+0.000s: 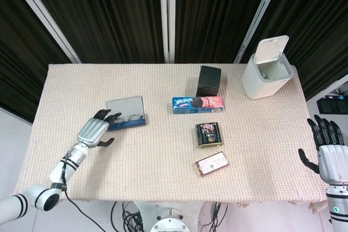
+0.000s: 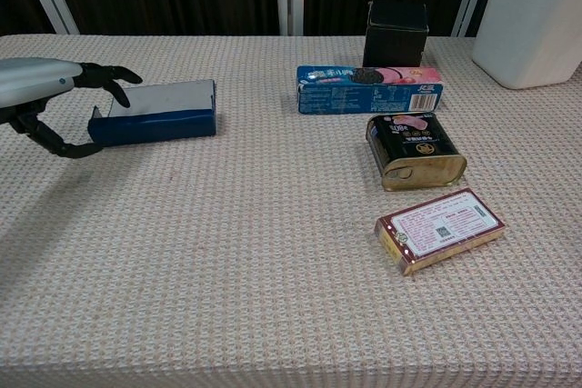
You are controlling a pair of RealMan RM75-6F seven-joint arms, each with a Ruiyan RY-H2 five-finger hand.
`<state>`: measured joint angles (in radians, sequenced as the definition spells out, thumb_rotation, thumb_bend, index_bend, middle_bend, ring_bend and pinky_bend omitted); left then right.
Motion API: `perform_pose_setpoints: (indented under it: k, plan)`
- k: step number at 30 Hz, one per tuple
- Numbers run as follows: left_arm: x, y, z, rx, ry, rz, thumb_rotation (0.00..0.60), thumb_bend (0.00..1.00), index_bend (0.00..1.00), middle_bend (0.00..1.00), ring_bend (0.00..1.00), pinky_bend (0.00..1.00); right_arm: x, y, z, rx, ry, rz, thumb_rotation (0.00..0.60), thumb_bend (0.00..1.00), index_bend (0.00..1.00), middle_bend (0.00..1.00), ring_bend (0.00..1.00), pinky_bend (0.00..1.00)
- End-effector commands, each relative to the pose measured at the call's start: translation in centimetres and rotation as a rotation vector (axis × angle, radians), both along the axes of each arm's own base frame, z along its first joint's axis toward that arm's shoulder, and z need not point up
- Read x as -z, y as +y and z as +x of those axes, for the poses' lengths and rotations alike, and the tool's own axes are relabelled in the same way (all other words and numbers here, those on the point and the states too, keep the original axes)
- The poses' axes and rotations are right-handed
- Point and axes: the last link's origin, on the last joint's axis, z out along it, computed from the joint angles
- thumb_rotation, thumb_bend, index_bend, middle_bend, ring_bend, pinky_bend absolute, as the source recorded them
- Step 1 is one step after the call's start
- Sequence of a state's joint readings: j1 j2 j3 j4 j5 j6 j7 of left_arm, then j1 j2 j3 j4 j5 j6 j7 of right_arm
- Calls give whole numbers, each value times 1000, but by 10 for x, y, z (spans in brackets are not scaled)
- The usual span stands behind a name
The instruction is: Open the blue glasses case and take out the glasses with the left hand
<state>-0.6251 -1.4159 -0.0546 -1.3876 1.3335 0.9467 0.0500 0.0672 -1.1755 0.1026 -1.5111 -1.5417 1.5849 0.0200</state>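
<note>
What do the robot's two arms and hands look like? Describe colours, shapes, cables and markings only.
The left hand has a silver-grey shell on its back and black fingers. Its slim white forearm carries black bands, a thin black cable and a rounded white elbow joint. The right hand matches it: silver-grey back, black fingers, white wrist with black bands.

The desk (image 2: pixel 227 252) wears rough woven beige cloth. The can (image 2: pixel 416 150) is glossy metal, the bin (image 1: pixel 267 69) smooth white plastic, the black box (image 2: pixel 396 32) matt.

No legible text on any package
</note>
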Motion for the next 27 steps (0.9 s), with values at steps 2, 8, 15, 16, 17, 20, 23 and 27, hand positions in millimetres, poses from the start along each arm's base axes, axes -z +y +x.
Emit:
perform_pose_setpoints:
  k: [2,8,15,16,17,20,23,27]
  plan:
    - [0,-2,-1,-20,6,-15,600,321,45,230,0,68,1,0,0,-1,0,2,600,268,0,0,0,0]
    - [-1,-8,-3,-28,50,-40,600,322,41,288,0,71,0,0,1,-4,-1,-2,600,269,0,0,0,0]
    - [-3,-30,5,-22,76,-80,600,321,30,324,0,85,-1,1,2,-11,-3,-6,600,265,0,0,0,0]
    - [-3,-33,6,-18,78,-83,600,321,30,325,0,86,-1,1,2,-11,-3,-6,600,264,0,0,0,0]
    - [-3,-37,7,-15,80,-86,600,321,30,326,0,86,-1,1,2,-12,-3,-6,600,265,0,0,0,0]
    - [-4,-48,12,-8,82,-97,600,321,30,331,0,91,0,1,2,-14,-3,-4,600,266,0,0,0,0]
    - [-2,-57,17,2,86,-111,600,321,29,339,3,115,1,1,2,-15,-2,-1,600,270,0,0,0,0]
    - [-1,-63,22,7,90,-126,600,321,19,342,16,136,1,2,3,-16,-2,-1,600,271,0,0,0,0]
